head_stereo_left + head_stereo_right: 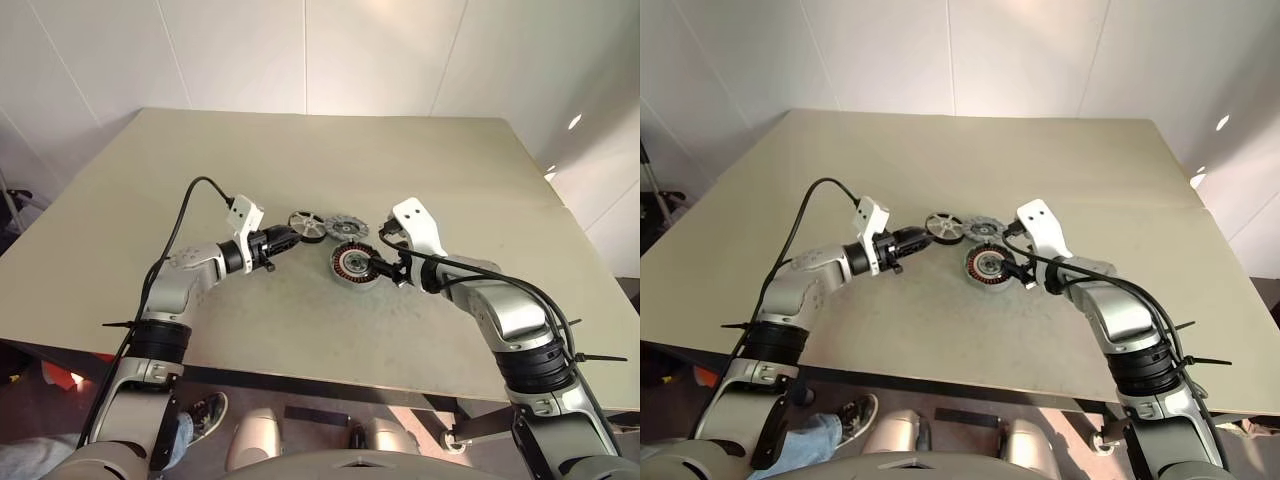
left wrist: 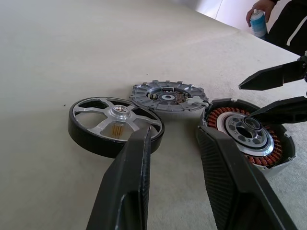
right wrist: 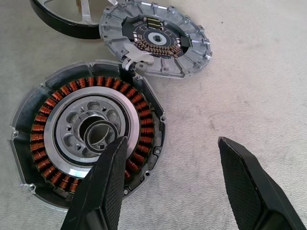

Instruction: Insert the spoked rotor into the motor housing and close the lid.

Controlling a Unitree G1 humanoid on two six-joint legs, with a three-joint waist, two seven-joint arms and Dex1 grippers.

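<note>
Near the front middle of the beige desk (image 1: 420, 170), the motor housing (image 1: 352, 264) lies flat with its copper-red windings up, and the right end effector (image 1: 381, 268) stands at its 3 o'clock edge, fingers spread wide with nothing between them, one finger (image 3: 103, 184) over the windings. At 10 o'clock from the housing the left end effector (image 1: 283, 240) is partly open and empty, one fingertip (image 2: 139, 143) at the black rim of the spoked rotor (image 1: 306, 225). Just beyond the housing, at its 12 o'clock, the lid (image 1: 345, 227) lies flat, the rotor just beside it at 9 o'clock.
</note>
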